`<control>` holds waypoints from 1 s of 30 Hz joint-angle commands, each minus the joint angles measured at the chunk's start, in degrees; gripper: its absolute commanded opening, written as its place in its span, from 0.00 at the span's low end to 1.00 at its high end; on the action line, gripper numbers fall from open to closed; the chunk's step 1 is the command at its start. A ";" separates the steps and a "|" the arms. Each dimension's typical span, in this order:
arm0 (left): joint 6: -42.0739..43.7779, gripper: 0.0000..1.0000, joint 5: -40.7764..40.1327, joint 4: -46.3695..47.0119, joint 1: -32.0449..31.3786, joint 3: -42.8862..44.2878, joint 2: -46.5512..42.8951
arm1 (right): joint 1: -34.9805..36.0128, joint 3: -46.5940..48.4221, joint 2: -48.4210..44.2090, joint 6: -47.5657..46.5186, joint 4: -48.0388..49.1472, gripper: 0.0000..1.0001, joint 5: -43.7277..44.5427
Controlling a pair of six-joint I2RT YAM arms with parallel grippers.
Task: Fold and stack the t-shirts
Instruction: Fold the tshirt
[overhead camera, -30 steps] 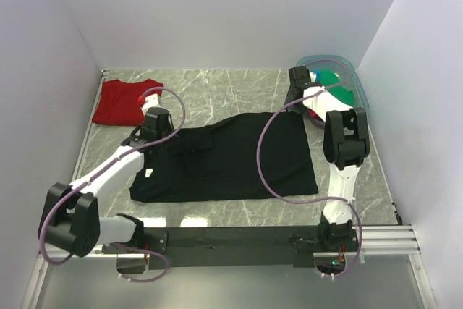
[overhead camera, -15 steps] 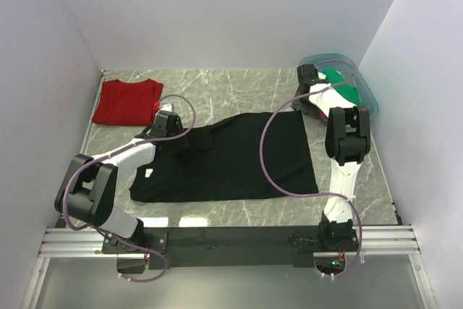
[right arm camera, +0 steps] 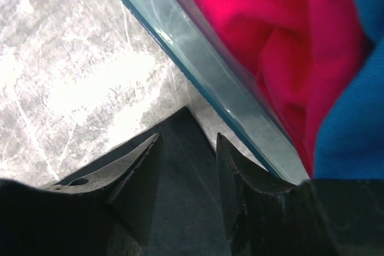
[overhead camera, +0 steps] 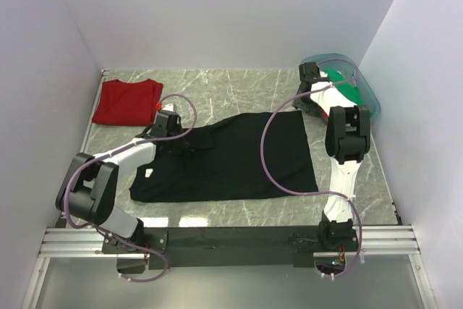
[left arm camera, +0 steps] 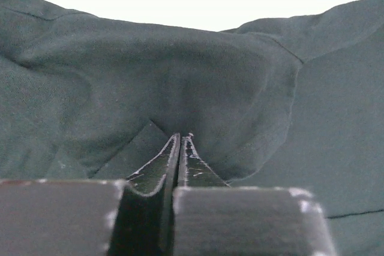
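A large black t-shirt lies spread flat mid-table, its small white label at the left edge. My left gripper sits low on its upper-left sleeve. In the left wrist view the jaws are pressed together, with a fold of the black cloth pinched at their tips. My right gripper hovers open over the shirt's top-right corner, which lies between the fingers, untouched. A dark red t-shirt lies folded at the back left.
A translucent blue tub stands at the back right, just beside my right gripper. It holds a green shirt, a pink one and a blue one. White walls enclose the marble table.
My left arm moved down and slightly right onto the black shirt's sleeve, and its jaws shut on the cloth. My right gripper shifted slightly towards the tub, still open.
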 commanded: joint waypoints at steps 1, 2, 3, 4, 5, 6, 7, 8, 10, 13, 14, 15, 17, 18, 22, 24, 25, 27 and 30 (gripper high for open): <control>0.77 0.00 1.26 1.66 0.15 1.89 -0.30 | -0.93 3.01 1.44 0.83 -1.06 0.49 -0.20; 0.77 0.00 0.74 1.66 0.15 1.98 -1.00 | -1.02 3.36 1.70 0.83 -1.24 0.49 -0.81; 0.77 0.00 0.30 1.49 0.15 1.98 -1.44 | -1.20 3.71 2.14 0.83 -1.50 0.49 -0.91; 0.69 0.00 -0.23 0.96 0.15 1.98 -1.79 | -1.20 4.06 2.49 0.74 -1.85 0.49 -1.17; 0.77 0.00 -0.93 0.61 0.06 2.07 -2.75 | -1.11 4.76 2.84 0.65 -2.20 0.49 -1.43; 0.77 0.00 -1.20 0.43 0.14 2.42 -3.29 | -1.37 5.12 3.45 0.65 -2.55 0.49 -1.52; 0.86 0.00 -1.37 -0.01 0.15 2.59 -3.73 | -1.37 5.47 3.63 0.65 -3.08 0.49 -1.61; 0.95 0.00 -1.55 -0.53 0.15 2.77 -4.60 | -1.29 6.08 3.90 0.57 -3.35 0.49 -1.78; 1.13 0.00 -2.25 -1.24 0.06 3.39 -5.40 | -1.46 7.22 5.12 0.65 -4.66 0.49 -1.96; 1.04 0.00 -3.22 -2.21 0.15 3.56 -6.89 | -1.64 9.25 6.53 0.83 -6.33 0.49 -2.14; 1.04 0.00 -3.22 -2.29 0.15 3.39 -7.68 | -1.72 9.34 6.62 0.83 -6.51 0.49 -2.14; 0.95 0.00 -3.22 -2.38 0.15 3.21 -7.95 | -1.90 9.51 6.97 1.00 -6.77 0.49 -2.14; 0.86 0.00 -3.39 -2.64 0.15 3.21 -8.74 | -1.99 9.86 7.50 1.18 -7.48 0.49 -2.40; 0.86 0.00 -3.57 -2.65 0.15 3.21 -8.83 | -2.16 9.78 7.59 1.27 -8.09 0.49 -2.31; 1.13 0.00 -3.92 -3.00 0.15 3.56 -8.83 | -2.16 8.21 6.80 1.88 -7.66 0.49 -1.88; 1.21 0.00 -4.10 -3.17 0.15 3.65 -8.65 | -2.16 7.32 6.01 1.88 -7.22 0.46 -1.70; 1.30 0.00 -4.27 -3.09 0.15 3.48 -8.65 | -2.25 6.97 5.92 1.71 -6.78 0.38 -1.79; 1.56 0.00 -5.32 -3.35 0.15 3.47 -9.00 | -2.25 7.14 6.01 1.80 -7.04 0.15 -1.87; 1.83 0.00 -7.43 -4.14 0.23 3.74 -9.71 | -2.16 6.97 5.75 1.36 -6.52 0.00 -2.48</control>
